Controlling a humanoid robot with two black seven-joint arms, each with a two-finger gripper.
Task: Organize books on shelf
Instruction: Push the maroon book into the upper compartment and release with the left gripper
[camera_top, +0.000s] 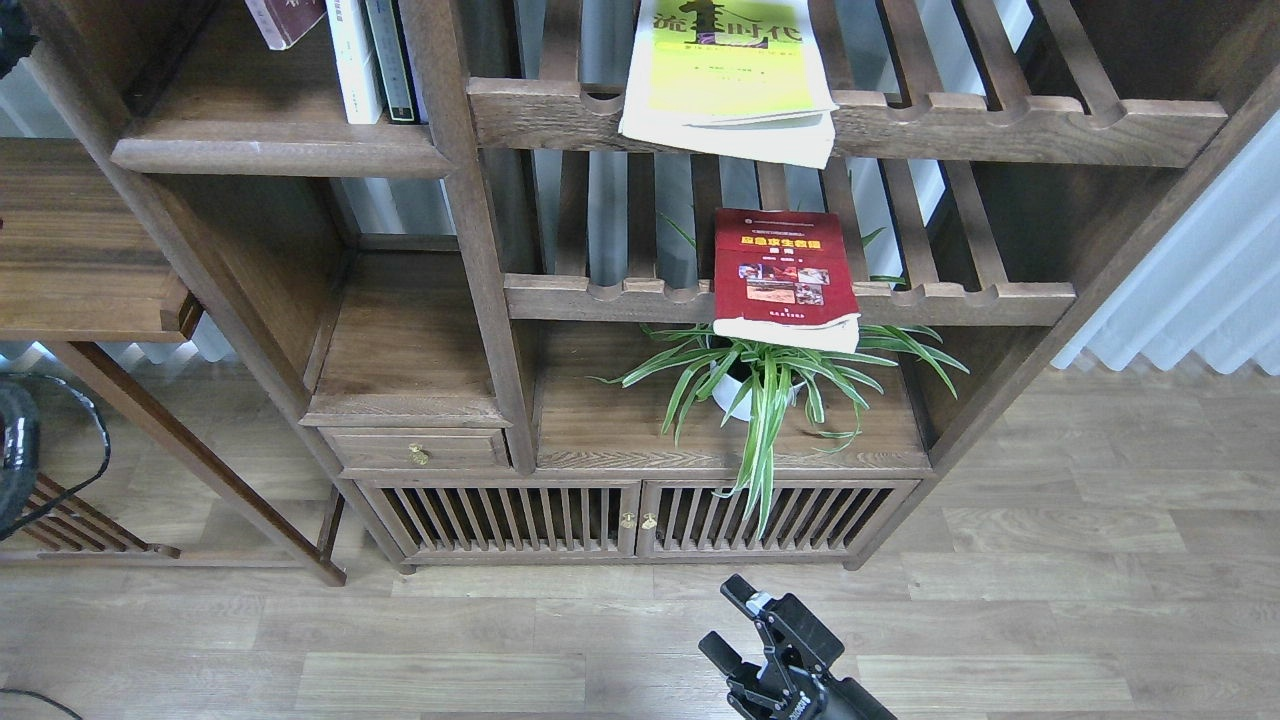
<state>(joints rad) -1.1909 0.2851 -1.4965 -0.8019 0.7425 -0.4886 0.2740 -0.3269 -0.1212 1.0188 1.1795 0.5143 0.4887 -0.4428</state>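
The maroon book (285, 15) shows only as a corner at the top edge, above the solid dark-brown shelf (280, 150) and just left of the thin white upright book (350, 60). What holds it is out of view. The yellow-green book (725, 70) lies flat on the upper slatted rack and overhangs its front rail. The red book (790, 275) lies flat on the lower slatted rack, also overhanging. My right gripper (728, 620) is open and empty, low over the floor in front of the cabinet. My left gripper is out of view.
A dark part of my left arm with a cable (15, 470) shows at the left edge. A spider plant in a white pot (765, 385) stands under the red book. A brass-knobbed drawer (420, 450) and slatted cabinet doors (640, 515) are below. A side table (80, 260) stands left.
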